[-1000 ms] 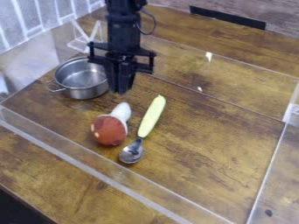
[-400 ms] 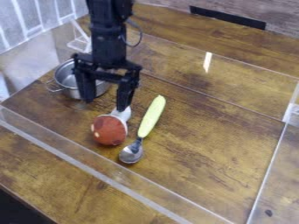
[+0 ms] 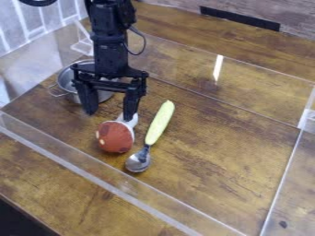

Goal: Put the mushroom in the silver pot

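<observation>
A black robot arm reaches down over a wooden bench (image 3: 234, 138), its pincer (image 3: 110, 103) pointing straight down with the two fingers (image 3: 90, 100) spread wide apart and nothing between them. The left finger hangs in front of the silver pot (image 3: 69, 81), and the right finger (image 3: 133, 101) hangs just above the far end of the mushroom (image 3: 117, 135).

The mushroom lies on its side on the bench, just nearer than the pincer. Its rounded reddish-brown cap faces the near side and its short white stem points away toward the pincer. It is outside the pot, to the pot's near right.

The silver pot sits at the left of the bench, mostly hidden behind the arm and the left finger; only part of its shiny wall and rim shows. Whether the finger touches it cannot be told.

A spoon (image 3: 150, 135) lies just to the right of the mushroom, its yellow-green handle pointing away and its metal bowl at the near end. Clear plastic walls (image 3: 37, 55) surround the work area.
</observation>
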Tool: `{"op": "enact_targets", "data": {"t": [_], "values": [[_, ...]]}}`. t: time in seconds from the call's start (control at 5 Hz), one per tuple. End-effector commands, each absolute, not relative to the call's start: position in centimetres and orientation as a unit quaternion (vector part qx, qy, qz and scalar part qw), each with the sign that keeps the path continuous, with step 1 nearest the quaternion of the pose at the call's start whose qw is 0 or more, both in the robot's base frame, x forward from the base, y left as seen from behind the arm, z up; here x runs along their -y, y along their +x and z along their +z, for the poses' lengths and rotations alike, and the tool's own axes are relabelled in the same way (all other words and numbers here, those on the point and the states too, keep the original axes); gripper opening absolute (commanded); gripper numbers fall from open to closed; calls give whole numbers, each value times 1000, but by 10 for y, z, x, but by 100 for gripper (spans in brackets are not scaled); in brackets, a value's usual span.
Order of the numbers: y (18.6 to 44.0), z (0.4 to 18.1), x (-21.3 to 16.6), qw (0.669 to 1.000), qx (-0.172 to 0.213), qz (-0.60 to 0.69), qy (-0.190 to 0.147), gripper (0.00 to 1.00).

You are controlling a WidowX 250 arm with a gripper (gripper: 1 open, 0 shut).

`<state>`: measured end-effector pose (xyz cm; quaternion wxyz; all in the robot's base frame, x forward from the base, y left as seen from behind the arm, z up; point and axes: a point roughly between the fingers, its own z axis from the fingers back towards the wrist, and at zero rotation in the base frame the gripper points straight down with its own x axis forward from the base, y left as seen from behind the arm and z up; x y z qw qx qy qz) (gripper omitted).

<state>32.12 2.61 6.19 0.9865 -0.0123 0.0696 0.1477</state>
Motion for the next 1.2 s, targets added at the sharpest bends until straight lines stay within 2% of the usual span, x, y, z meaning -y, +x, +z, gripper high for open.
{"op": "enact_targets", "data": {"t": [0.0, 0.2, 0.4, 0.6, 0.8, 1.0], "values": [[322, 65, -26, 985, -52, 164, -13, 0], [322, 63, -22, 984, -51, 169, -14, 0], [325, 89, -25, 990, -46, 135, -17, 0], [325, 107, -26, 994, -43, 102, -20, 0], [324, 105, -28, 995, -42, 89, -20, 100], [321, 95, -31, 994, -48, 92, -21, 100]]}}
